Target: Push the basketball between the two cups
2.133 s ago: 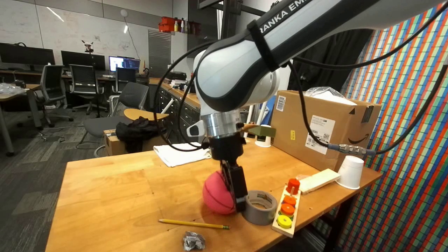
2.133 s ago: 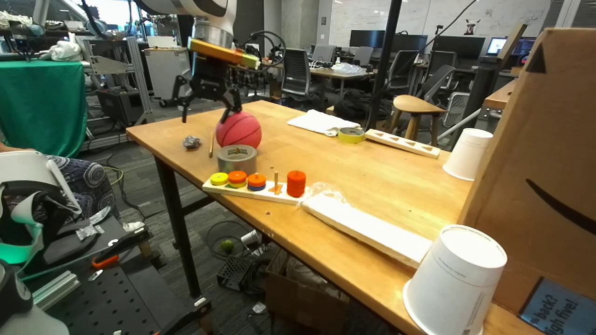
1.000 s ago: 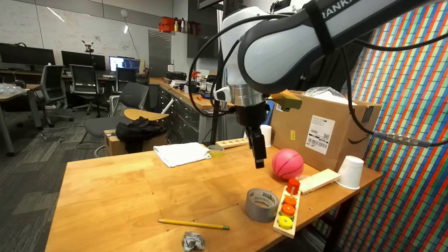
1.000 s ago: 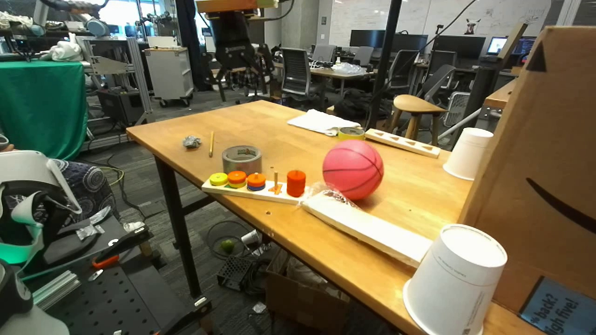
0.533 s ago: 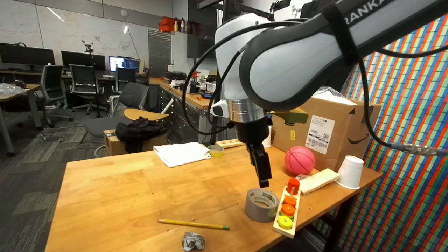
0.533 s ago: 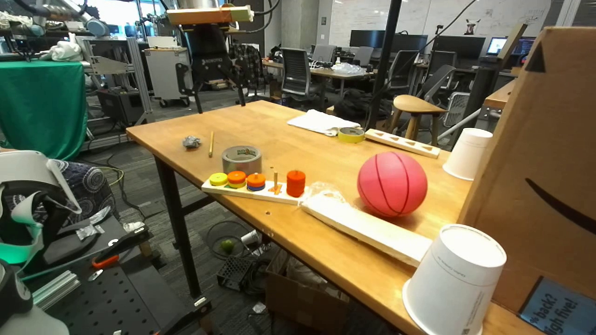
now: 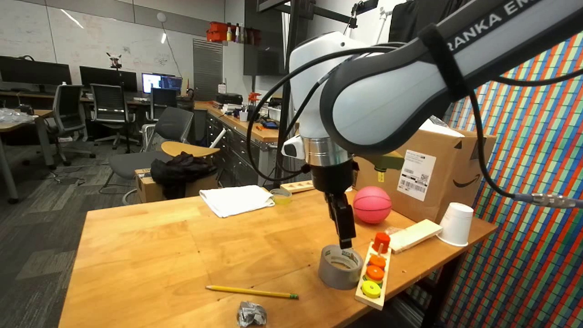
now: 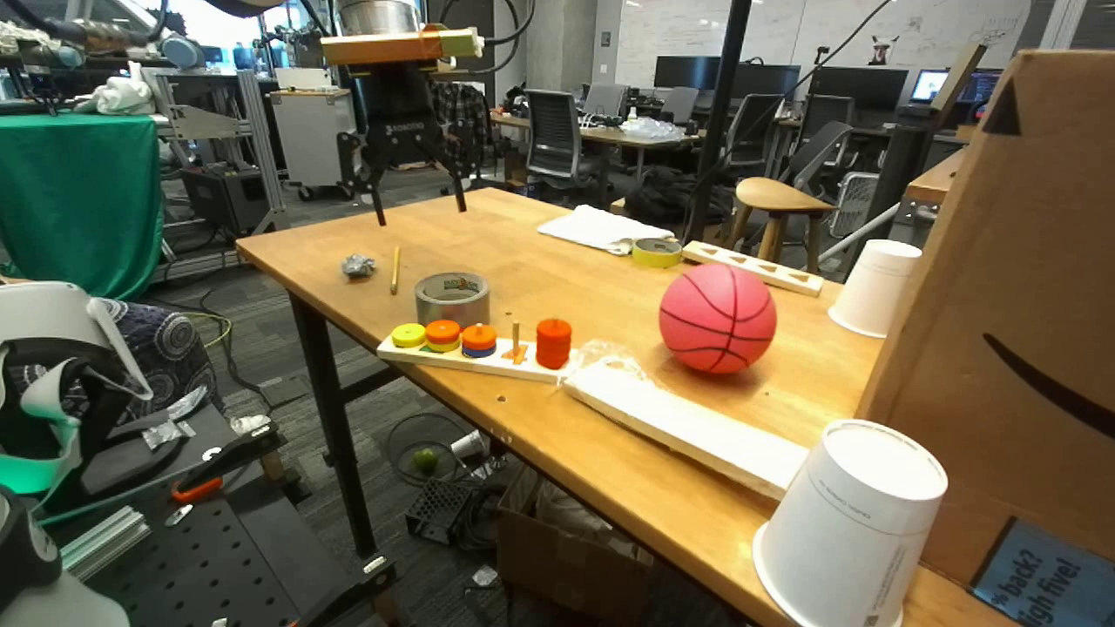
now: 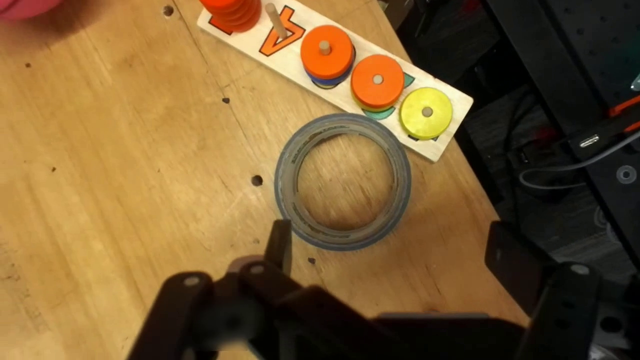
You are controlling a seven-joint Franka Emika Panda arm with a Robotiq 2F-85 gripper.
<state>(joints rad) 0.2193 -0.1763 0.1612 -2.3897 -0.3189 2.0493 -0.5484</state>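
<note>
The basketball (image 8: 718, 319) sits on the counter (image 8: 557, 287); clock centred on it in an exterior view, 12 up-frame. It's short of the gap between far cup (image 8: 874, 287) near 3 and near cup (image 8: 849, 527) at 5, touching neither. Big cardboard box (image 8: 993, 287) around 3 walls off the back of that gap. Long slab (image 8: 685, 425) just off the ball at 6–7, one end running to the near cup; can't tell if they touch. At 1 a notched strip (image 8: 753, 268), at 11 a yellow tape roll (image 8: 657, 259), at 10 a folded towel (image 8: 605, 228). At 9, grey tape roll (image 8: 452, 310) and peg board (image 8: 470, 362), just beside each other; pencil (image 8: 395, 270) and foil wad (image 8: 358, 266) beyond, toward 9–10. The end effector (image 8: 422, 215) is spread wide, pointing down above the counter near the grey tape roll, well apart from the ball. Materials: ball pinkish-red, round, thin dark seams; cups smooth white, tapered, rim down; slab pale wood, crinkled clear film (image 8: 607, 357) on one end; notched strip pale wood, triangular cutouts; grey tape roll a ring, printed core; peg board carries round yellow, orange and red discs (image 9: 327, 52); foil wad silvery, crumpled; counter grainy wood, dark holes.
</note>
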